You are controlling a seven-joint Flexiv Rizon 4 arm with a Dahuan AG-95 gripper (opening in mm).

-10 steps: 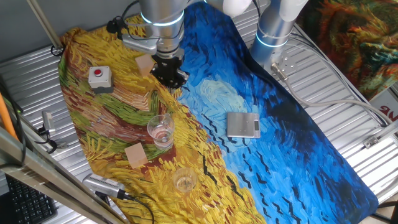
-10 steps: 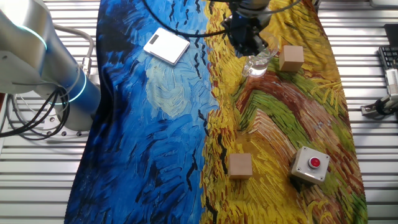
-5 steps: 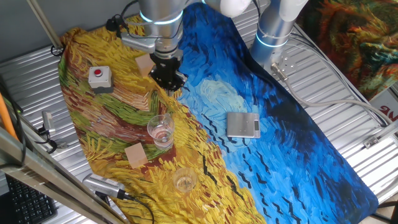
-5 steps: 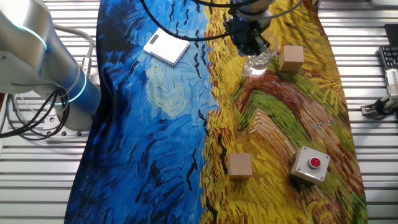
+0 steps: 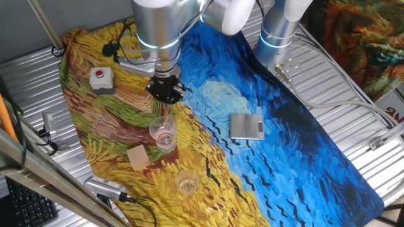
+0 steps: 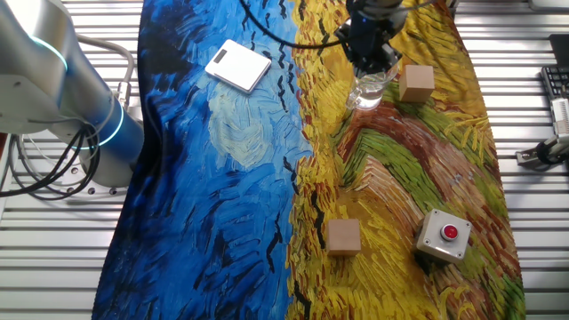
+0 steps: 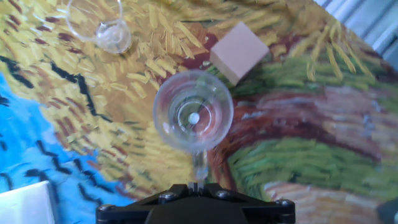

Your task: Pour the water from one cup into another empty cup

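The taller clear tumbler [image 5: 163,132] stands upright on the yellow part of the cloth, with glints of water at its bottom. From above in the hand view the tumbler [image 7: 193,112] is a round rim just ahead of my gripper [image 7: 197,182]. The shorter clear cup [image 5: 187,183] stands nearer the table's front edge and shows in the hand view [image 7: 99,25] at the top left. My gripper [image 5: 165,89] hangs above the cloth just behind the tumbler, apart from it, and looks shut and empty. In the other fixed view the gripper [image 6: 373,52] is over the tumbler [image 6: 367,91].
A wooden block [image 5: 137,156] lies left of the tumbler, close to it [image 7: 238,53]. A second block [image 6: 343,236] and a red button box [image 5: 101,79] lie farther back. A white flat scale [image 5: 246,126] lies on the blue cloth. A black-handled tool [image 5: 104,188] lies at the front edge.
My gripper has moved forward and slightly left, closer to the taller tumbler. The arm now hides the far wooden block in one fixed view. The cups have not moved.
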